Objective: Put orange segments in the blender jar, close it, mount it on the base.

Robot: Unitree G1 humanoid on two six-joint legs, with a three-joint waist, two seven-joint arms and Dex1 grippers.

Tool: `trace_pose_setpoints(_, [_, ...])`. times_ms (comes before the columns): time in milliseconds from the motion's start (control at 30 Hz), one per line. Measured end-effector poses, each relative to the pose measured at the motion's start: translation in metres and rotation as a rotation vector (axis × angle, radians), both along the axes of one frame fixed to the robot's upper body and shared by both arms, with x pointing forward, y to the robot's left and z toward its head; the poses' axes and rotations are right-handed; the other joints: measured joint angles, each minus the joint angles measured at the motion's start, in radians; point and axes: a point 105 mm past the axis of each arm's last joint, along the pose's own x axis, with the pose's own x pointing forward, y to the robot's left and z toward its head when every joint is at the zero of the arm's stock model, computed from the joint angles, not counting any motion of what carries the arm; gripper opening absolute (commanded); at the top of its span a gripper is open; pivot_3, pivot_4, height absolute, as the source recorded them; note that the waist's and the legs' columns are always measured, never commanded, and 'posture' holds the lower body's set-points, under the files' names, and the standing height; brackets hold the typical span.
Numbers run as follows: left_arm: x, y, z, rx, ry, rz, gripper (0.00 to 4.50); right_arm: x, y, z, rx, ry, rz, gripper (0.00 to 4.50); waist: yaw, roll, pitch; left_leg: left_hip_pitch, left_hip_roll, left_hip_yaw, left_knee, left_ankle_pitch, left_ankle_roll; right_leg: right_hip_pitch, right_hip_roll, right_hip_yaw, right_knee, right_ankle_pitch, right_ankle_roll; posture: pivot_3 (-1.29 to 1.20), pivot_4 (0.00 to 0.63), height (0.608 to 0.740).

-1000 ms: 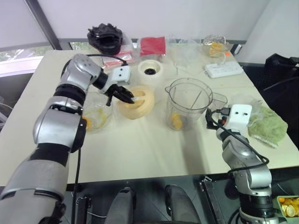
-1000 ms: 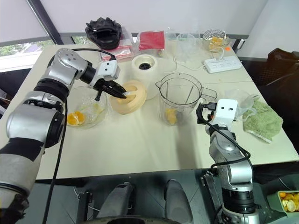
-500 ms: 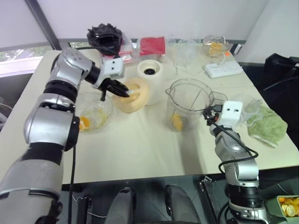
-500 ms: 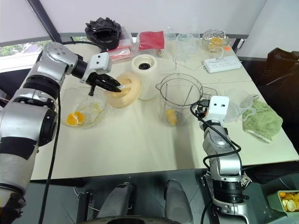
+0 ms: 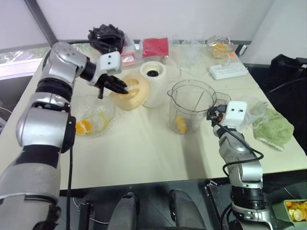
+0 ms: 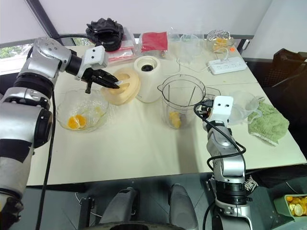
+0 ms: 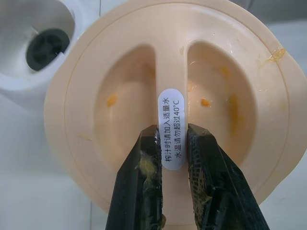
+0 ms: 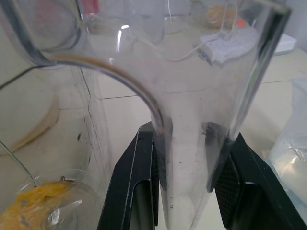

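The clear blender jar [image 5: 192, 103] stands mid-table with orange segments [image 5: 181, 124] at its bottom, which show in the right wrist view as orange segments [image 8: 33, 211]. My right gripper [image 8: 187, 129] is shut on the jar's clear handle, one black finger against each side. My left gripper [image 7: 171, 132] is shut on the centre ridge of the cream lid [image 5: 130, 92], held tilted above the table beside the white base [image 5: 153, 84]. More orange segments [image 5: 82, 127] lie in a crinkled clear bowl [image 5: 96, 108] under the left arm.
A white power strip [image 5: 229, 71], a red packet [image 5: 156, 47], a black object [image 5: 106, 36] and a clear bowl of fruit [image 5: 220, 48] line the table's far side. A green cloth [image 5: 273, 127] and a clear cup [image 5: 254, 108] lie right of the jar.
My left gripper has lifted the lid up and to the left, off the table. My right gripper's fingers have closed in on the jar's handle.
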Motion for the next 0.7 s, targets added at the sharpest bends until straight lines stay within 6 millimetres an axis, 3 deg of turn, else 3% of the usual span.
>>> trace_pose_setpoints(200, [-0.005, -0.008, 0.038, 0.012, -0.06, -0.048, 0.23, 0.0, 0.011, -0.001, 0.031, 0.023, 0.031, 0.9, -0.018, 0.0, 0.0, 0.0, 0.0, 0.0, 0.0, 0.0, 0.0, 0.0, 0.0, 0.0, 0.0, 0.0, 0.0, 0.0, 0.15, 0.74])
trace_pose_setpoints(333, [-0.008, -0.021, 0.066, 0.004, -0.108, -0.074, 0.23, -0.002, 0.029, -0.001, 0.048, 0.039, 0.078, 0.9, -0.026, 0.0, 0.0, 0.0, 0.0, 0.0, 0.0, 0.0, 0.0, -0.001, 0.0, 0.0, 0.001, 0.0, 0.0, 0.0, 0.15, 0.74])
trace_pose_setpoints(533, [-0.012, -0.047, 0.083, 0.005, -0.142, -0.136, 0.23, -0.002, 0.06, -0.003, 0.065, 0.059, 0.163, 0.9, -0.027, 0.001, 0.0, -0.001, 0.0, 0.0, 0.0, 0.0, 0.0, -0.002, 0.0, 0.0, 0.001, 0.0, 0.0, 0.0, 0.15, 0.74])
trace_pose_setpoints(700, [-0.015, -0.075, 0.08, 0.016, -0.14, -0.214, 0.23, -0.003, 0.071, 0.0, 0.029, 0.062, 0.192, 0.9, -0.02, 0.001, 0.0, -0.001, 0.0, 0.0, 0.0, 0.0, 0.0, -0.002, 0.0, 0.0, 0.001, 0.0, 0.0, 0.0, 0.15, 0.74])
